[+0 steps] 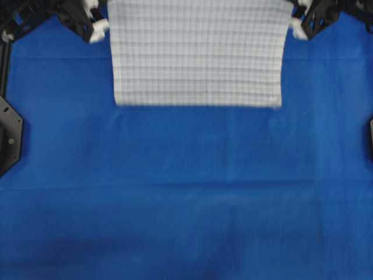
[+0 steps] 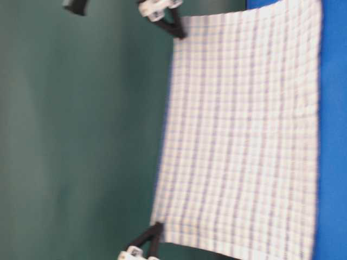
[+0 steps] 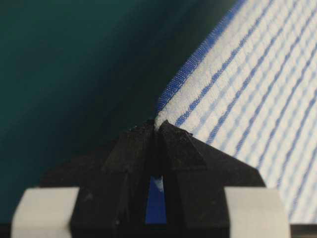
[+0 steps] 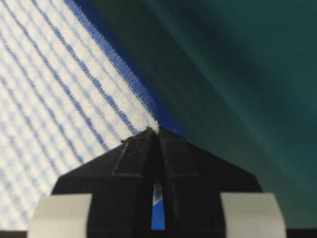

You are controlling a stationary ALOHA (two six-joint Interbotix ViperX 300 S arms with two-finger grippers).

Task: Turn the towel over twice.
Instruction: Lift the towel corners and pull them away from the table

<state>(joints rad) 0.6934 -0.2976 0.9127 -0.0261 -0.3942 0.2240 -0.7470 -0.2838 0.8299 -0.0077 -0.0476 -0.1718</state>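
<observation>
The large rectangular white woven towel [image 1: 197,52] with thin dark-blue and light-blue stripes is held up off the blue cloth-covered table [image 1: 186,192] by two corners. It hangs as a spread sheet at the far edge of the table in the overhead view; its lower hem is seen just at, or touching, the blue covering in the table-level view [image 2: 312,135], contact not certain.

Left gripper [image 3: 157,125]: black jaws are pressed together on one upper corner of the towel, the hemmed blue edge running away from the tips. In the overhead view it sits at the towel's left upper corner [image 1: 99,26].

Right gripper [image 4: 157,130]: black jaws likewise clamped on the other upper corner, a scrap of fabric visible in the slot between the fingers. Overhead, it is found at the right upper corner [image 1: 298,28].

The towel is stretched fairly taut between the two grips, slightly blurred in the table-level view.
</observation>
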